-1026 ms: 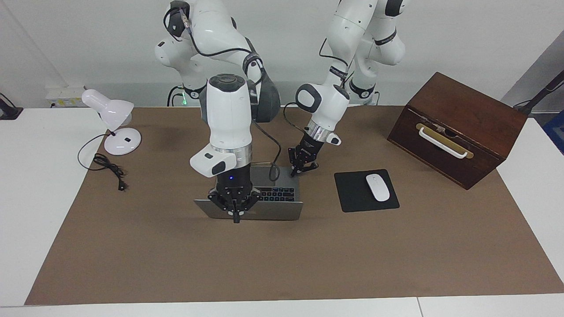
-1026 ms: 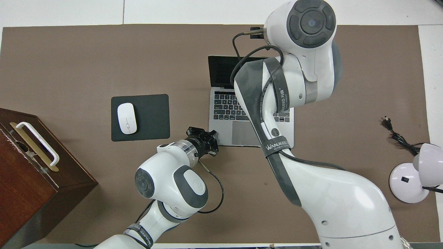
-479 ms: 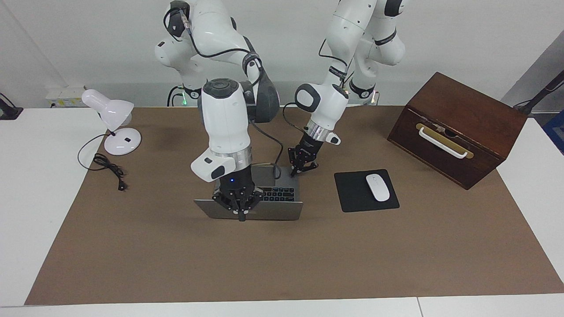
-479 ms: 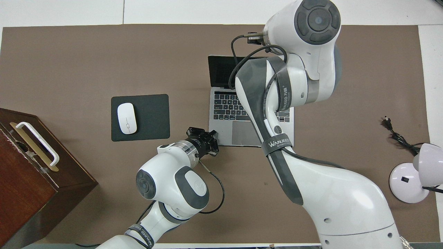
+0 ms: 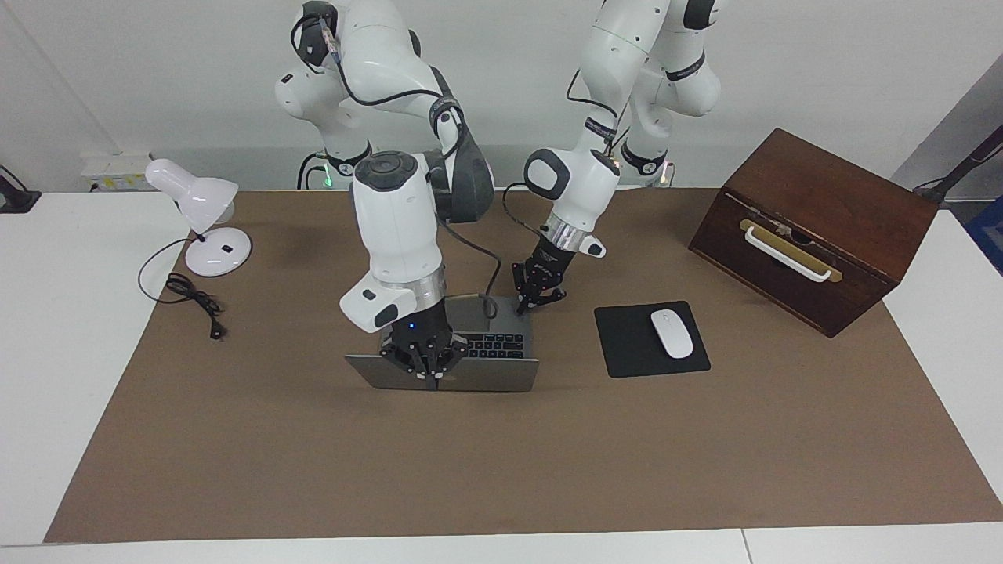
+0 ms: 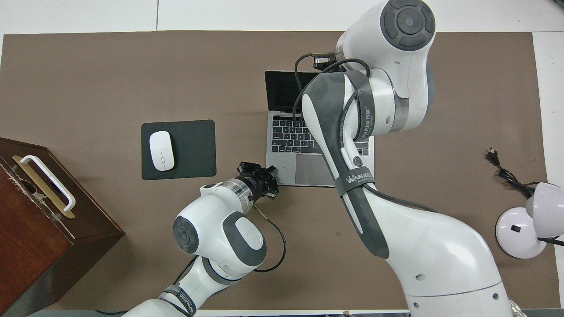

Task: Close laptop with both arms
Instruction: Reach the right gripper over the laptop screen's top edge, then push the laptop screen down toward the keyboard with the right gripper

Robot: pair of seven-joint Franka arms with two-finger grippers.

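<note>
The silver-grey laptop (image 5: 486, 376) stands open in the middle of the brown mat, its lid upright and its black keys (image 6: 291, 136) facing the robots. My right gripper (image 5: 429, 374) points straight down at the lid's top edge, fingers together; in the overhead view the right arm (image 6: 352, 132) hides it. My left gripper (image 5: 523, 307), also in the overhead view (image 6: 272, 176), is shut and its tip rests at the corner of the laptop's base nearest the robots, toward the left arm's end.
A black mouse pad (image 5: 619, 345) with a white mouse (image 5: 671, 333) lies beside the laptop toward the left arm's end. A brown wooden box (image 5: 815, 227) with a white handle stands past it. A white lamp (image 5: 205, 227) and its cord (image 5: 192, 294) are at the right arm's end.
My right gripper has come down to the top edge of the lid. The lid's angle looks the same. The left arm has not moved.
</note>
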